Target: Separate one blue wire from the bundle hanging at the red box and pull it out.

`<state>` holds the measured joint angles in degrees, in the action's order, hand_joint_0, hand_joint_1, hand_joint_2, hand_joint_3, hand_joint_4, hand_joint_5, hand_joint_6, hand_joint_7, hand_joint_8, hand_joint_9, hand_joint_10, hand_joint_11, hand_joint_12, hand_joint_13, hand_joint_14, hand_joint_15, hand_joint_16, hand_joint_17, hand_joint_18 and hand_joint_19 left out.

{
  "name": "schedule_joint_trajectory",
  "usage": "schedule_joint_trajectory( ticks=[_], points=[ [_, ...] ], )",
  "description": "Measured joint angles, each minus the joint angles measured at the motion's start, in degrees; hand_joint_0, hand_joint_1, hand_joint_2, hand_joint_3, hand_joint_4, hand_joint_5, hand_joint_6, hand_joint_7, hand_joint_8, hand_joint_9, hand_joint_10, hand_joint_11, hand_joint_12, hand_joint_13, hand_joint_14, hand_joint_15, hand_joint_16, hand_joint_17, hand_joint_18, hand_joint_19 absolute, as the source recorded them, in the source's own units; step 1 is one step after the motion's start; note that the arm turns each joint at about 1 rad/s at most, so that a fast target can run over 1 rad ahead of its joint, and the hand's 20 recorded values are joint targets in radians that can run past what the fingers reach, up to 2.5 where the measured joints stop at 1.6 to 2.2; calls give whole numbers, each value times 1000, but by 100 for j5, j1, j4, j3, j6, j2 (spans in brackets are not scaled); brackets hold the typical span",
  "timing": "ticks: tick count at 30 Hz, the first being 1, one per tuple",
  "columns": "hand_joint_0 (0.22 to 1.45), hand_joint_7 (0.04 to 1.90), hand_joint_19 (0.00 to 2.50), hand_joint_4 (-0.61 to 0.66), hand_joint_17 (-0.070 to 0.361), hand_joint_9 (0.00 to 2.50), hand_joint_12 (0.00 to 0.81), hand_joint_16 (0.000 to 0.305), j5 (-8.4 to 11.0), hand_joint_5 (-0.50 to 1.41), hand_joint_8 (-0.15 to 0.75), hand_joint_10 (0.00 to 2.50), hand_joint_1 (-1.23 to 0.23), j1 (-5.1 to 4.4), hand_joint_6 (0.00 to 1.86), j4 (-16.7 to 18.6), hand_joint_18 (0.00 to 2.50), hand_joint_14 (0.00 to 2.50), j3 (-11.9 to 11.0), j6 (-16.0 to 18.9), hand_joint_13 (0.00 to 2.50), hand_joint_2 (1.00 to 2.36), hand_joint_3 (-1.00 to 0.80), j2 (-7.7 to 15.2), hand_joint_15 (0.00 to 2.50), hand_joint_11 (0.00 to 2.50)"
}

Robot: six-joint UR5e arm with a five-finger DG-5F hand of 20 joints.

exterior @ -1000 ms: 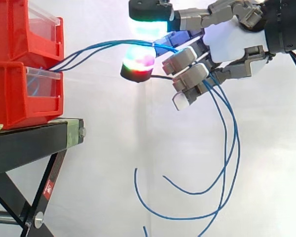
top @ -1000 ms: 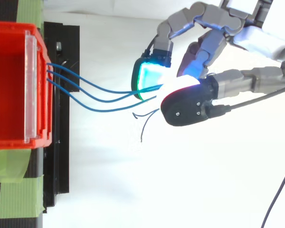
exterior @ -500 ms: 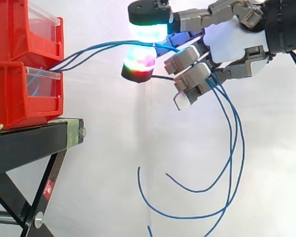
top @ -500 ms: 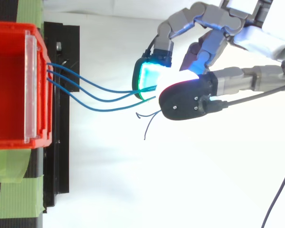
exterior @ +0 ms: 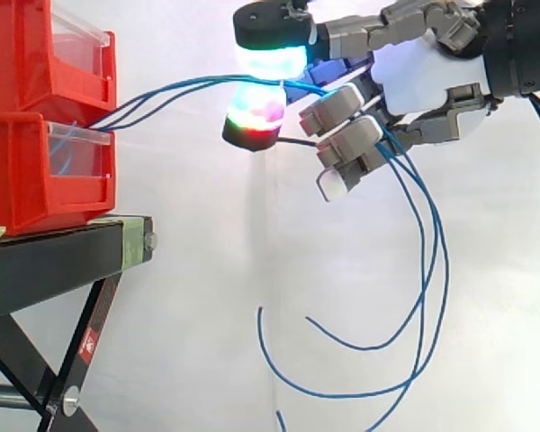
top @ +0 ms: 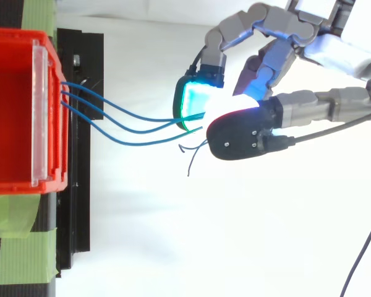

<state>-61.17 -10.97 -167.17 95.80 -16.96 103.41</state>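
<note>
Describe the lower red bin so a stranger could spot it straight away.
Find the black stand at the left of the side view. Two red bins are stacked on it; the lower red bin rests directly on the stand. Unlike the upper red bin, it carries another bin on top.

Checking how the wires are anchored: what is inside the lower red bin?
Through the lower red bin's clear front panel, the blue wires show faintly inside. Their ends are hidden by its red walls and the upper red bin.
</note>
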Motion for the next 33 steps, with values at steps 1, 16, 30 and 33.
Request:
schedule_joint_trajectory(
  ticks=[1,16,30,33],
  points=[
    [622,938,688,64,107,1326,399,48,0,-189,310,10,-784,0,938,0,911,73,0,0,1335,1018,-227,0,1738,1609],
    [573,872,694,138,111,1286,404,49,0,-198,317,9,-705,-2,935,0,896,106,-2,0,1308,1010,-384,1,1702,1587],
    [560,890,702,141,113,1306,407,50,0,-192,330,9,-678,-2,926,-42,907,130,-3,4,1313,1007,-422,1,1674,1545],
    [571,897,695,138,111,1331,408,49,0,-188,328,9,-667,-2,924,-46,910,107,-3,4,1327,1008,-410,2,1694,1544]
  ],
)
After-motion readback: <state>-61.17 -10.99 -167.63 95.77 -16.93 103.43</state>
